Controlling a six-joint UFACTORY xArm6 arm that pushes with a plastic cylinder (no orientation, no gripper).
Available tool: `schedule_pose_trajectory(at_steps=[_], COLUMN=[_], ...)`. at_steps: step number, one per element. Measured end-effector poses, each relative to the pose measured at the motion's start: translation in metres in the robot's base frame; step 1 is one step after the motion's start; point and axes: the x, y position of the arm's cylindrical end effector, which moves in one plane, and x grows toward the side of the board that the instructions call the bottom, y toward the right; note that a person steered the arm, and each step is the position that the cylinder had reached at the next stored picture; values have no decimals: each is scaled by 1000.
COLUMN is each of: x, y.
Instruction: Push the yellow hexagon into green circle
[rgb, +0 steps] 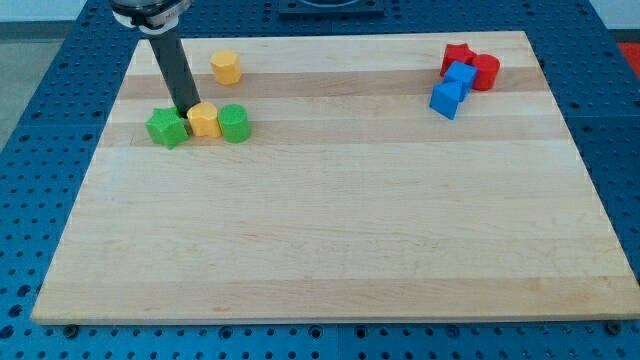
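My tip (188, 110), a bare rod with no fingers to close and nothing held, stands between the green star (167, 128) and a yellow block (203, 120) that touches the green circle (234, 123). Farther back, standing apart, is what I judge to be the yellow hexagon (226, 67). Pushing from here risks driving the wrong yellow block and displacing the circle.

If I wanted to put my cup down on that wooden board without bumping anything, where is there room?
The whole lower half and middle of the board are bare. It is crowded at the top left, where my tip sits by the green star, yellow block, green circle and yellow hexagon, and at the top right, with the red and blue blocks.
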Motion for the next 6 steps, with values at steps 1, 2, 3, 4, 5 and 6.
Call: schedule_pose_trajectory(at_steps=[1, 2, 3, 4, 5, 6], x=[-43, -88, -116, -99, -67, -33], y=[0, 0, 1, 39, 73, 100])
